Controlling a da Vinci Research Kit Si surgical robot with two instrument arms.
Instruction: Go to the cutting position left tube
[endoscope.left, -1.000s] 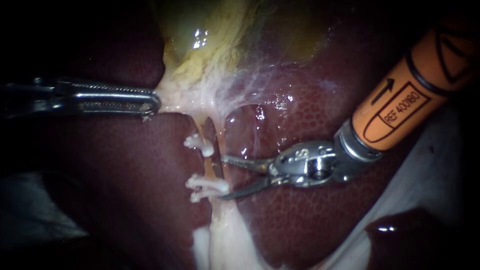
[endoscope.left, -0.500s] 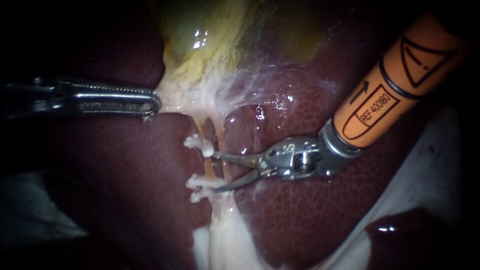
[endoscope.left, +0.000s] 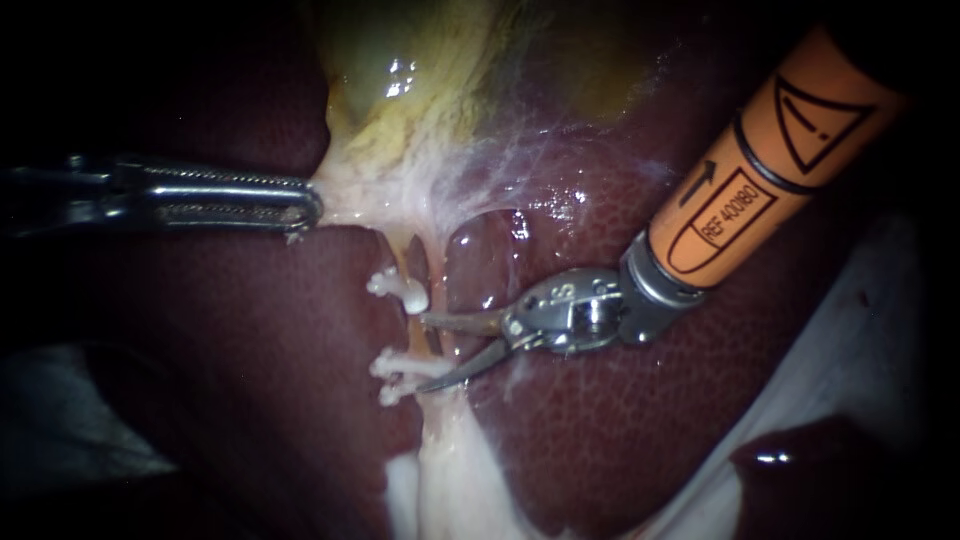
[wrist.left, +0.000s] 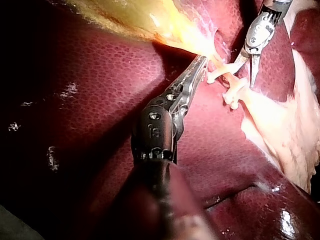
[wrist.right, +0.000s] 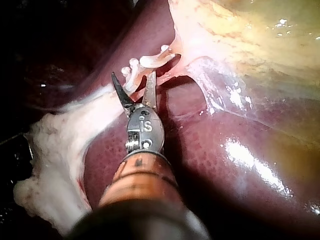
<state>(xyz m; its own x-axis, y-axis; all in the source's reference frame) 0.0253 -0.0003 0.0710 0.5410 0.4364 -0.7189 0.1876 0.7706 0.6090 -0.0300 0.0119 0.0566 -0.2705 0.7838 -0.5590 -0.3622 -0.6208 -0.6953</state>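
Endoscope view, stock by size.

- Liver (endoscope.left: 620, 430): one, dark red, wet. It lies under everything else.
- Gallbladder (endoscope.left: 400, 60): one, a yellow-green sac that looks thin-walled. Pale webby tissue runs down from its neck.
- Left instrument (endoscope.left: 310, 208): one. Its hand is pinched on the pale tissue at the gallbladder's neck and draws it sideways, so the strand below looks taut.
- Right instrument (endoscope.left: 428, 353): one, with two curved blades. Its hand is spread across the stretch between the upper clip and the lower pair, and grips nothing.
- Clipped tube (endoscope.left: 436, 345): one that I can make out with certainty. I cannot confirm a second tube. It runs down from the neck over the liver and passes between the spread blades.
  - Handling, as judged: soft, slick and very light. It is easily torn and stays firm only while the left instrument holds tension.
  - Where to take it: the bare stretch between the clips, blades square across it and clear of the clips and the liver beneath.
- Clips (endoscope.left: 400, 290): three, as far as I can tell. All are white, one above and two close together below.
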